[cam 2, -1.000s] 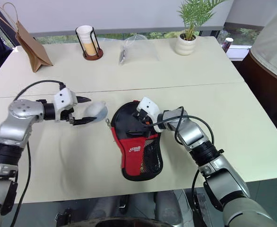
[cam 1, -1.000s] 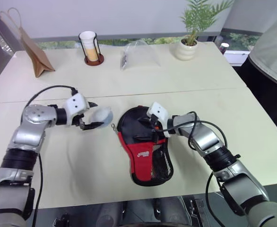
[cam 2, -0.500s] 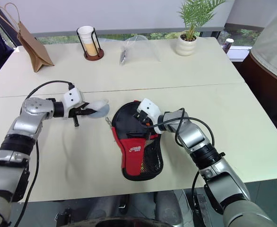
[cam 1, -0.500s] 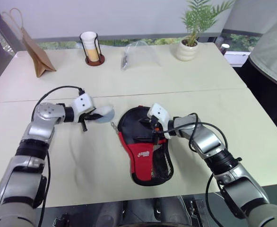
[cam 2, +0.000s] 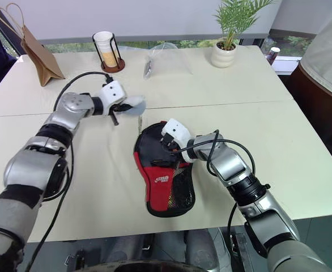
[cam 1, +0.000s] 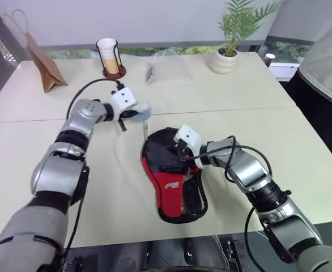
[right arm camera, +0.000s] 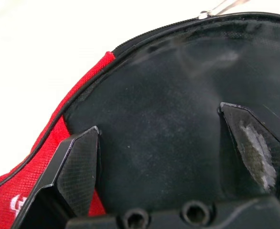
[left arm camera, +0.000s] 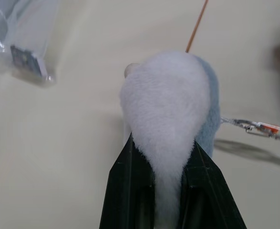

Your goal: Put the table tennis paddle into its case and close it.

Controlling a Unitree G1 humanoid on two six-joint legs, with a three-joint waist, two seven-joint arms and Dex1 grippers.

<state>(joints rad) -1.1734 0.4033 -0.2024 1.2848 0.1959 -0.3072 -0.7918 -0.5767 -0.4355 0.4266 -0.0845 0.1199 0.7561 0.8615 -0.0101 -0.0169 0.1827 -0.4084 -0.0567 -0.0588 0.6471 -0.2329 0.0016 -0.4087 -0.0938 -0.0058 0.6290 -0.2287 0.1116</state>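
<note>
The case, a black pouch with a red panel and mesh pocket, lies flat near the table's front. Its fuzzy white and pale blue charm is lifted beyond the case's round end, and my left gripper is shut on it. A thin chain runs from the charm back toward the case. My right gripper is open, its fingers spread wide over the black round part of the case. The table tennis paddle is hidden.
Along the far edge stand a brown paper bag, a cup in a wire holder, a clear plastic bag and a potted plant. A grey draped shape is at the right edge.
My left gripper shut on the charm, then carried it away from me and to the right, up past the case's round end. The right gripper stayed on the case.
</note>
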